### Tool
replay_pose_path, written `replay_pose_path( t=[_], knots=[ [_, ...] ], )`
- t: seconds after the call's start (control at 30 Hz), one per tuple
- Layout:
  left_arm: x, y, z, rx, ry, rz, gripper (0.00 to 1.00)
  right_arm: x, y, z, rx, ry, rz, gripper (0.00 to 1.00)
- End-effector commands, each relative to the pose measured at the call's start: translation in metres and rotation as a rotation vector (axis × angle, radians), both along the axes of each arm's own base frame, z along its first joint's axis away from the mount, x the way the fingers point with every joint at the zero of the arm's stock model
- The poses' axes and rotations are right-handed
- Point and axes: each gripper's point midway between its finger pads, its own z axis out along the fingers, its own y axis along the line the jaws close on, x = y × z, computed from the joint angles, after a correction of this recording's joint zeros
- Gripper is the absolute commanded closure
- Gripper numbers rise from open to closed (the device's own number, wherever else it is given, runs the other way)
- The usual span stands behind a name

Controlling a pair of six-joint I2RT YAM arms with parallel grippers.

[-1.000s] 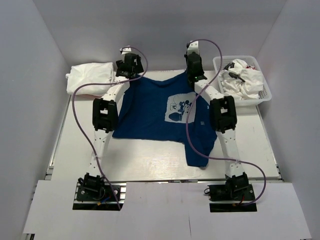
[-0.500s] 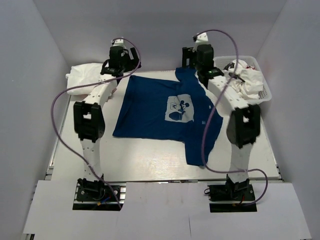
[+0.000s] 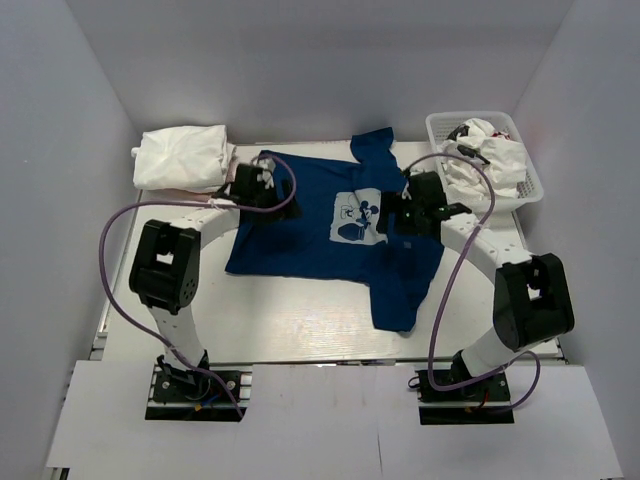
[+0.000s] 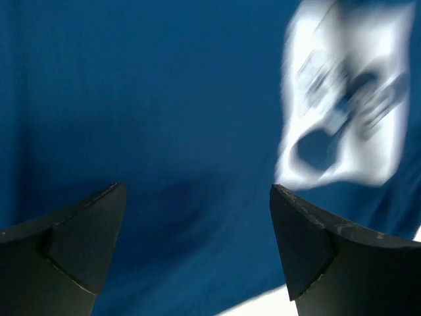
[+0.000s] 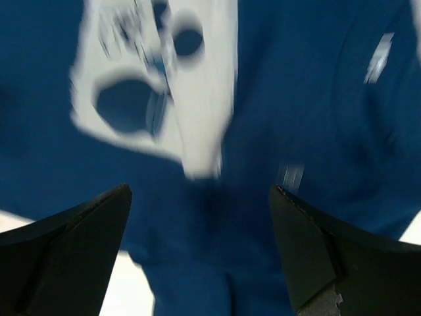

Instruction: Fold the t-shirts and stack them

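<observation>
Hovering low with left hand [image 4: 197, 191] and right hand [image 5: 199, 189] both spread wide, empty. Directly beneath them, navy t-shirt [image 3: 300, 220] flat on the tabletop [image 3: 300, 325], print [image 3: 360, 217] up, likely so edges can be pinched for folding.

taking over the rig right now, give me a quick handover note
Left gripper: open, holding nothing, above the left part of the navy t-shirt.
Right gripper: open, holding nothing, above the right part of the same shirt, beside its print.
Navy t-shirt: spread mid-table, print up, not folded.
Done: one white t-shirt sits folded at the back left corner.
Left: fold the navy one and stack it, then do the crumpled white t-shirts in the basket at back right.
</observation>
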Motion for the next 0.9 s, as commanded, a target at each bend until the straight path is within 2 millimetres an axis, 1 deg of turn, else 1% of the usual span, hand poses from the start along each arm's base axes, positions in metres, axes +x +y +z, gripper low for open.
replay_pose_path(
  t=[0.0, 0.03, 0.07, 0.1, 0.13, 0.17, 0.23, 0.27, 0.3, 0.33, 0.37, 0.4, 0.43, 0.47, 0.5, 0.53, 0.57, 0.6, 0.63, 0.67, 0.7, 0.73, 0.77, 0.8, 0.83, 0.87],
  knots=[
    [-0.025, -0.008, -0.006, -0.075, 0.031, -0.022, 0.0, -0.012, 0.008, 0.001, 0.073, 0.012, 0.028, 0.1],
    [-0.032, -0.006, -0.013, -0.071, 0.045, -0.021, 0.0, -0.01, 0.008, -0.002, 0.082, 0.006, 0.031, 0.1],
    [-0.035, -0.002, -0.019, -0.059, 0.064, 0.001, 0.0, -0.014, 0.004, -0.011, 0.081, 0.026, 0.022, 0.1],
    [-0.034, 0.0, -0.02, -0.054, 0.062, 0.008, 0.0, -0.021, 0.006, -0.025, 0.094, 0.071, 0.013, 0.1],
    [-0.042, 0.004, -0.031, -0.04, 0.1, 0.025, 0.0, -0.023, 0.004, -0.032, 0.115, 0.105, -0.003, 0.1],
    [-0.046, 0.005, -0.035, -0.036, 0.11, 0.025, 0.0, -0.036, 0.002, -0.051, 0.115, 0.156, -0.007, 0.1],
    [-0.058, 0.01, -0.053, -0.018, 0.166, 0.042, 0.0, -0.04, 0.0, -0.06, 0.137, 0.185, -0.042, 0.1],
    [-0.069, 0.013, -0.061, -0.012, 0.22, 0.057, 0.0, -0.042, -0.007, -0.067, 0.133, 0.191, -0.066, 0.1],
    [-0.083, 0.017, -0.066, -0.008, 0.254, 0.066, 0.0, -0.051, -0.01, -0.074, 0.139, 0.22, -0.086, 0.1],
    [-0.093, 0.02, -0.068, -0.005, 0.264, 0.066, 0.0, -0.054, -0.013, -0.077, 0.146, 0.227, -0.093, 0.1],
    [-0.101, 0.024, -0.07, -0.004, 0.268, 0.09, 0.0, -0.055, -0.016, -0.071, 0.154, 0.205, -0.103, 0.1],
    [-0.123, 0.034, -0.083, 0.018, 0.308, 0.112, 0.0, -0.075, -0.022, -0.089, 0.149, 0.255, -0.132, 0.1],
    [-0.125, 0.041, -0.071, 0.004, 0.278, 0.14, 0.0, -0.078, -0.025, -0.086, 0.161, 0.249, -0.156, 0.1],
    [-0.137, 0.051, -0.074, 0.041, 0.299, 0.166, 0.0, -0.087, -0.035, -0.091, 0.14, 0.258, -0.2, 0.1],
    [-0.149, 0.063, -0.078, 0.065, 0.319, 0.205, 0.0, -0.095, -0.04, -0.096, 0.135, 0.278, -0.219, 0.1],
    [-0.153, 0.072, -0.075, 0.099, 0.314, 0.233, 0.0, -0.101, -0.042, -0.094, 0.133, 0.284, -0.227, 0.1],
    [-0.155, 0.085, -0.071, 0.154, 0.299, 0.28, 0.0, -0.108, -0.048, -0.094, 0.121, 0.283, -0.247, 0.1],
    [-0.163, 0.09, -0.058, 0.163, 0.292, 0.289, 0.0, -0.118, -0.056, -0.091, 0.097, 0.296, -0.28, 0.1],
    [-0.169, 0.094, -0.054, 0.172, 0.288, 0.297, 0.0, -0.126, -0.067, -0.09, 0.069, 0.28, -0.324, 0.1],
    [-0.171, 0.095, -0.046, 0.166, 0.275, 0.298, 0.0, -0.133, -0.073, -0.096, 0.039, 0.303, -0.34, 0.1],
    [-0.182, 0.096, -0.047, 0.164, 0.291, 0.29, 0.0, -0.132, -0.076, -0.079, 0.066, 0.244, -0.37, 0.1],
    [-0.183, 0.094, -0.035, 0.129, 0.254, 0.295, 0.0, -0.147, -0.081, -0.081, 0.035, 0.285, -0.385, 0.1],
    [-0.185, 0.092, -0.032, 0.11, 0.247, 0.297, 0.0, -0.154, -0.086, -0.082, 0.035, 0.29, -0.416, 0.1],
    [-0.185, 0.089, -0.027, 0.091, 0.236, 0.286, 0.0, -0.16, -0.087, -0.071, 0.047, 0.264, -0.419, 0.1],
    [-0.189, 0.09, -0.025, 0.087, 0.244, 0.294, 0.0, -0.166, -0.087, -0.07, 0.049, 0.274, -0.415, 0.1],
    [-0.188, 0.087, -0.015, 0.078, 0.222, 0.284, 0.0, -0.168, -0.084, -0.065, 0.07, 0.259, -0.401, 0.1]
  ],
)
